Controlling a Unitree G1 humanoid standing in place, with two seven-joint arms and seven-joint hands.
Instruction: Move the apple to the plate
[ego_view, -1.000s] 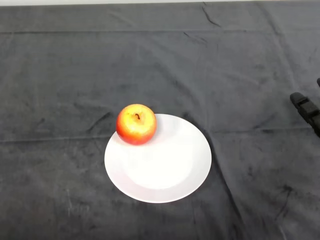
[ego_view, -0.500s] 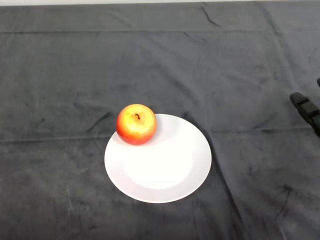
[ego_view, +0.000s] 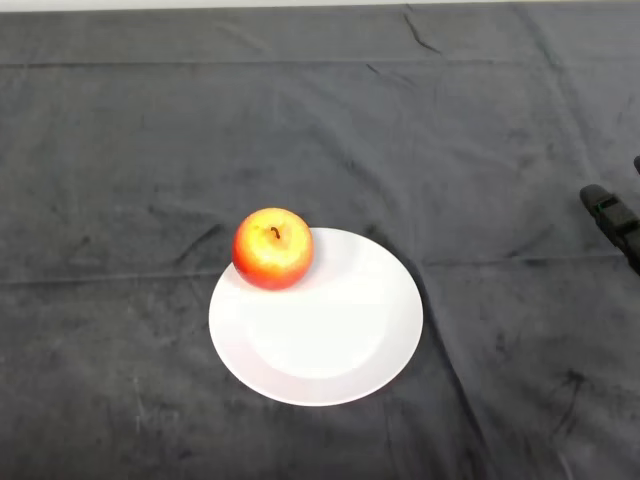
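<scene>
A red and yellow apple (ego_view: 272, 248) sits stem up on the far left rim of a round white plate (ego_view: 330, 330). The plate lies on the dark cloth near the middle of the table. The apple overlaps the plate's edge, partly over the cloth.
A black object (ego_view: 612, 218) juts in at the right edge of the view, well away from the plate. The dark cloth (ego_view: 150, 150) covers the whole table, with creases running across it.
</scene>
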